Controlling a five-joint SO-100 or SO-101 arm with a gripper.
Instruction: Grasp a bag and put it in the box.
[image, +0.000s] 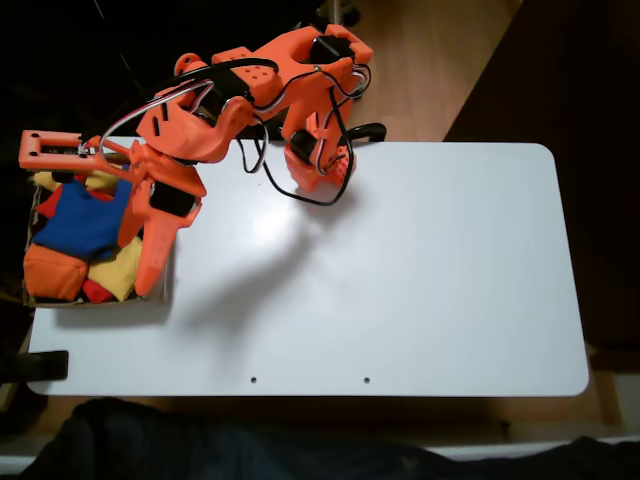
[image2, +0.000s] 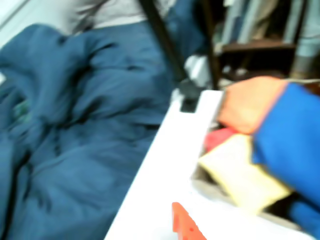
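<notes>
In the fixed view the blue bag (image: 85, 222) lies inside the box (image: 27, 262), which sits at the left end of the white counter (image: 400, 270) and overhangs its edge. The bag lies flat on top of the other beanbags, roughly square with no clear long axis, its corners splayed toward the upper left and lower left. An orange beanbag (image: 52, 272) sits just below it, a yellow beanbag (image: 120, 270) to the lower right, and a red beanbag (image: 95, 292) peeks out between those two. The orange arm reaches from its base at the counter's far edge over the box, and the fingers (image: 140, 215) stand over the bag's right edge; they are spread and do not touch the bag. In the blurred wrist view the bag (image2: 292, 145) sits at the right, beside the orange beanbag (image2: 247, 102) and above the yellow one (image2: 242, 177), with a fingertip (image2: 184, 225) at the bottom edge.
</notes>
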